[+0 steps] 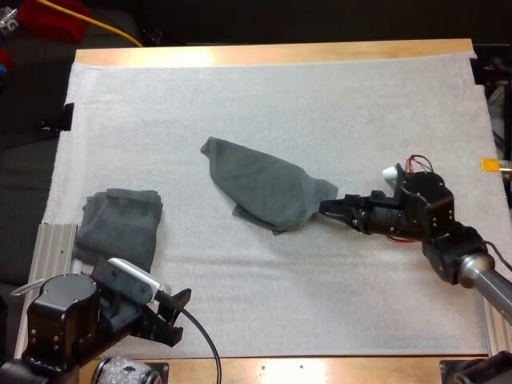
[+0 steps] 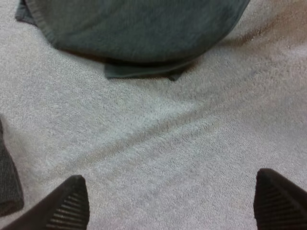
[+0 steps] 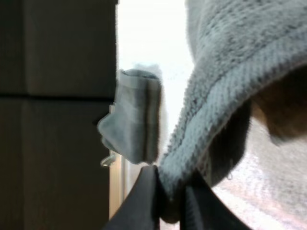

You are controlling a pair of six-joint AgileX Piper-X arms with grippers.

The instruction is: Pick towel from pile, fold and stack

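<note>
no readable text, labels, brands, numbers or signs anywhere

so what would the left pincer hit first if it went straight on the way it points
The left pincer likely meets bare white mat first, then the loose towel beyond; depth is unclear.

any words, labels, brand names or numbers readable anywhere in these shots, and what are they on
None: no readable text in any view.
The middle towel, the folded stack and the white mat are plain, with no tag or print showing.
The left gripper, open over the mat, and the right gripper, shut on the middle towel's edge, show no legible marking.
</note>
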